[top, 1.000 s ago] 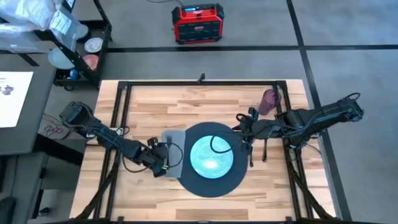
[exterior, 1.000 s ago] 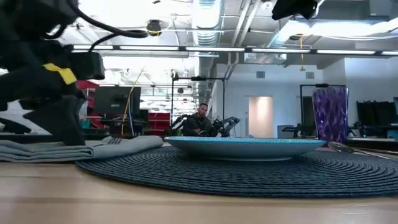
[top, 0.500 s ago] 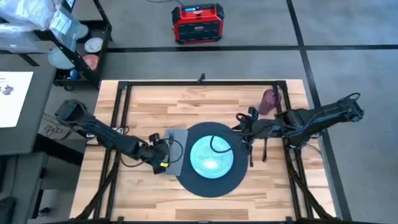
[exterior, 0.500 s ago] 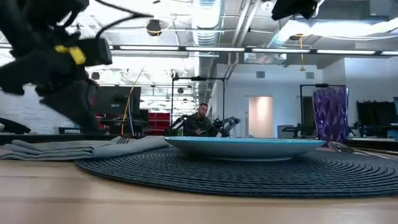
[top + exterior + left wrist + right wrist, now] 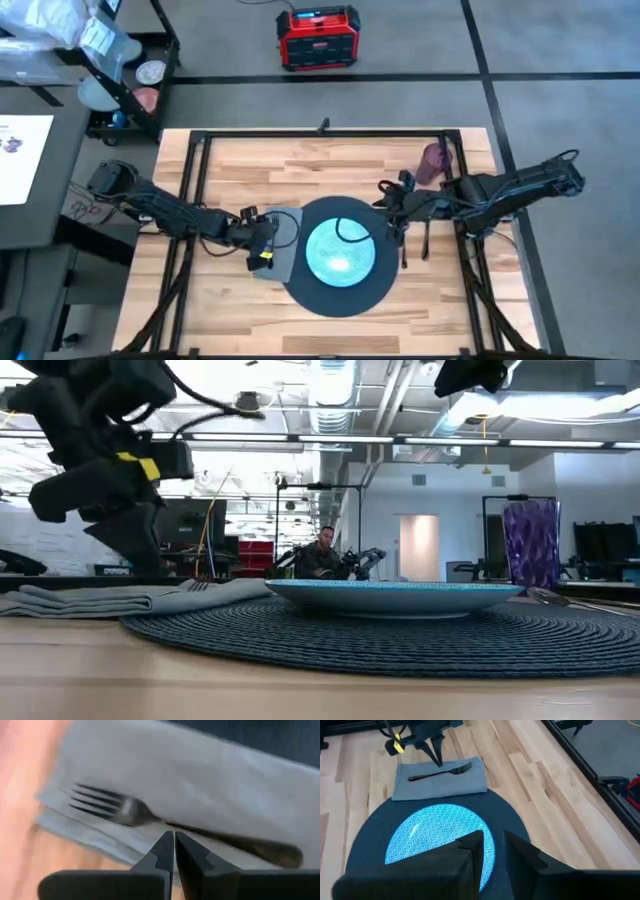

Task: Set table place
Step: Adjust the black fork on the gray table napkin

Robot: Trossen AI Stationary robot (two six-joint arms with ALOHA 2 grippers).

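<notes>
A teal plate [image 5: 340,258] sits on the dark round mat [image 5: 335,298]. Left of it lies the grey napkin [image 5: 455,785], one edge on the mat, and the metal fork [image 5: 125,810] lies along the napkin's top. My left gripper [image 5: 174,837] hangs shut just above the fork's handle, pointing down, with a gap to the napkin showing in the low view. My right gripper [image 5: 492,845] is open and holds nothing, raised by the mat's right rim. Two slim pieces of cutlery [image 5: 404,245] lie right of the mat. The purple cup [image 5: 435,163] stands at the far right.
Black frame tubes [image 5: 200,200] run along the table's sides and far edge. A dark cable loop [image 5: 350,232] hangs over the plate. Bare wood [image 5: 330,170] lies beyond the mat. A red box [image 5: 317,37] stands on the floor past the far edge.
My left gripper has risen off the napkin and gone a little toward the table's far edge. The napkin and fork have stayed where they were.
</notes>
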